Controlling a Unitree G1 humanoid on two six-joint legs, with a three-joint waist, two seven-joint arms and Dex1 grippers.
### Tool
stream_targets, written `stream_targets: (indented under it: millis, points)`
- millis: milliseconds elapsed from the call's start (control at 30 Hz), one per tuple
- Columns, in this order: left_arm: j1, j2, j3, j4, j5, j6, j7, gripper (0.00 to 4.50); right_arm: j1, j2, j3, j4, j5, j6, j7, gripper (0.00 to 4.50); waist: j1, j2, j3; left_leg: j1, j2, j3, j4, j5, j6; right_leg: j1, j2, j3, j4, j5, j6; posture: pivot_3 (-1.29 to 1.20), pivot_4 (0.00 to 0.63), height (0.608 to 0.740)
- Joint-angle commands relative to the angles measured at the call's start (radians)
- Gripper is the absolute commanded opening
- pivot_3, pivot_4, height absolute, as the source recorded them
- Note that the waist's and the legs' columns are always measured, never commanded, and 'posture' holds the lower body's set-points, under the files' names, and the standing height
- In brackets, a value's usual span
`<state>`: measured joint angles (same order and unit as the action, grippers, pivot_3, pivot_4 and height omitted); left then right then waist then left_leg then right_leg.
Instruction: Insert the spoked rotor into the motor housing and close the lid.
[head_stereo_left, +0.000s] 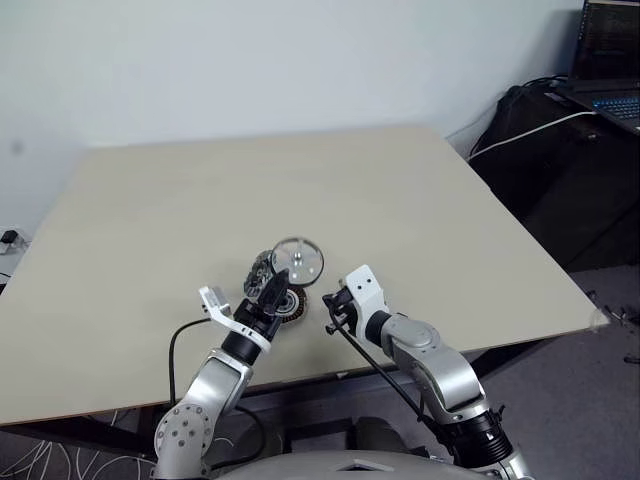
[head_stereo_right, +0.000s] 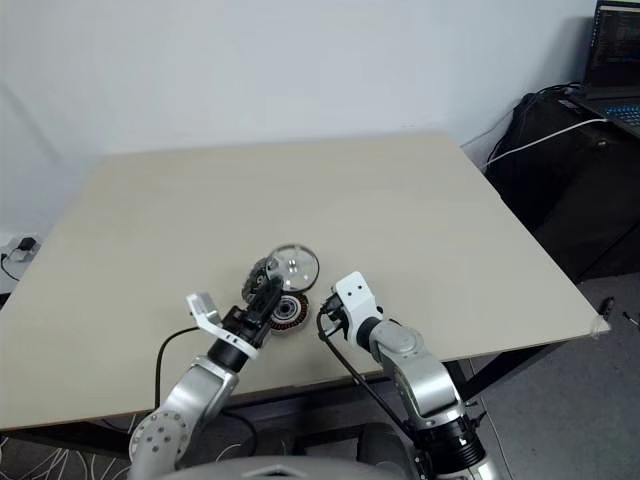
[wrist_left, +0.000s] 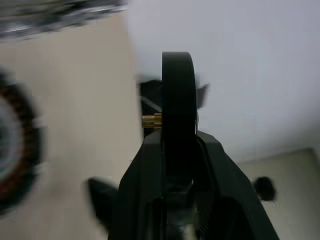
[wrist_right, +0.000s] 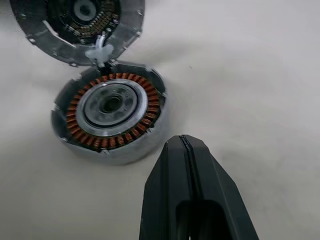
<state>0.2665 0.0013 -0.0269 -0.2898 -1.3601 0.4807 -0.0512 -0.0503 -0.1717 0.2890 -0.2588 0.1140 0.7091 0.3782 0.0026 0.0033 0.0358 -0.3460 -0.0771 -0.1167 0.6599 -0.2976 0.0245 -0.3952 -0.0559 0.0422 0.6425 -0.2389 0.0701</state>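
Observation:
The motor housing (wrist_right: 110, 107) lies on the table, a ring of copper-brown windings around a silver centre. Its hinged lid (wrist_right: 75, 25) stands swung open at the housing's far side. The spoked rotor (head_stereo_left: 297, 260), a round silver disc, hangs just above and behind the housing (head_stereo_left: 291, 306), and my left gripper (head_stereo_left: 276, 286) is shut on its rim. In the left wrist view the rotor (wrist_left: 177, 90) is edge-on between the fingers, a short brass shaft sticking out of its face. My right gripper (wrist_right: 182, 142) is shut and empty, low over the table just right of the housing.
The beige table (head_stereo_left: 300, 190) spreads wide behind the parts; its front edge runs just below both hands. A black cable (head_stereo_left: 375, 365) hangs along the right arm. To the right of the table stand a dark case and a laptop (head_stereo_left: 610, 60).

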Motion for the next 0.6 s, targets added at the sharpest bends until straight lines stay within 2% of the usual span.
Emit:
stream_targets:
  millis: [33, 600]
  points:
    - [-0.007, -0.008, 0.022, -0.018, 0.028, 0.017, 0.036, 0.40, 0.004, 0.003, -0.024, -0.060, 0.015, -0.002, -0.013, 0.00, 0.003, 0.000, 0.000, 0.000, 0.000, 0.000, 0.000, 0.000, 0.000, 0.000, 0.000, 0.000, 0.000, 0.000, 0.000, 0.00, 0.000, 0.740]
    - [0.013, -0.047, 0.092, 0.073, 0.077, 0.096, 0.045, 0.40, 0.001, -0.002, -0.018, -0.067, 0.021, 0.001, -0.016, 0.00, 0.012, 0.000, 0.000, 0.000, 0.000, 0.000, 0.000, -0.001, 0.002, 0.001, -0.001, 0.000, 0.000, -0.002, 0.003, 0.00, 0.000, 0.740]
